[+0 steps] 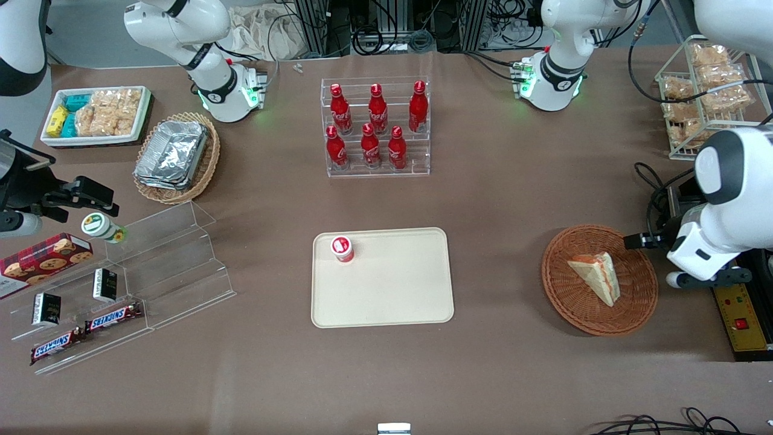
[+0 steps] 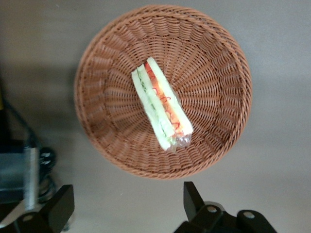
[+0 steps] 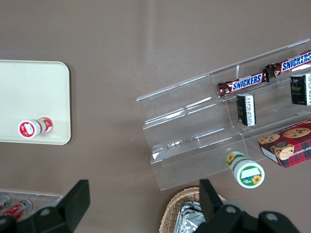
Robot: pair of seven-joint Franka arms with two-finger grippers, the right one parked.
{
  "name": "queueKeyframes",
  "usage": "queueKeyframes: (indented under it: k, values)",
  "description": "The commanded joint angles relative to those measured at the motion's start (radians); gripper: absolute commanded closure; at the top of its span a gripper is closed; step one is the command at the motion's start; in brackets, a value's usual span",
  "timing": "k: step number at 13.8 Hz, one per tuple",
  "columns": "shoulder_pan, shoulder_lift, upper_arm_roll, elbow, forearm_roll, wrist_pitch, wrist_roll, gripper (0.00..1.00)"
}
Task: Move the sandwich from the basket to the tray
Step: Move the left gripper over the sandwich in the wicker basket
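The gripper (image 2: 129,204) hangs above the tabletop (image 1: 513,199) at the working arm's end, its fingers (image 2: 193,196) spread wide and holding nothing. Just below it, the sandwich (image 2: 162,109) lies on its side in the middle of the round wicker basket (image 2: 107,73), filling edge showing. Well apart from the gripper, toward the parked arm's end, the cream tray (image 1: 392,284) carries a small red-capped cup (image 1: 342,248).

Glossy white, rounded arm (image 1: 724,235) with black joint caps and rings. Green lights on base (image 1: 552,84), black cables (image 1: 631,66) alongside. Black gripper (image 2: 126,204) with angular fingers (image 2: 60,206) spread wide and round screws on mount, just beside basket (image 2: 214,63) rim.
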Motion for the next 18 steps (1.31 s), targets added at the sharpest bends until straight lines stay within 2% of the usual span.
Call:
queueKeyframes:
  k: [1, 5, 11, 18]
  values:
    - [0.009, 0.000, -0.007, -0.069, -0.024, 0.085, -0.058, 0.00]
    - [0.004, 0.037, -0.010, -0.068, -0.022, 0.108, -0.113, 0.00]
    - [-0.010, 0.107, -0.025, -0.068, -0.024, 0.238, -0.478, 0.01]
    - [0.002, 0.144, -0.042, -0.104, -0.007, 0.315, -0.540, 0.01]
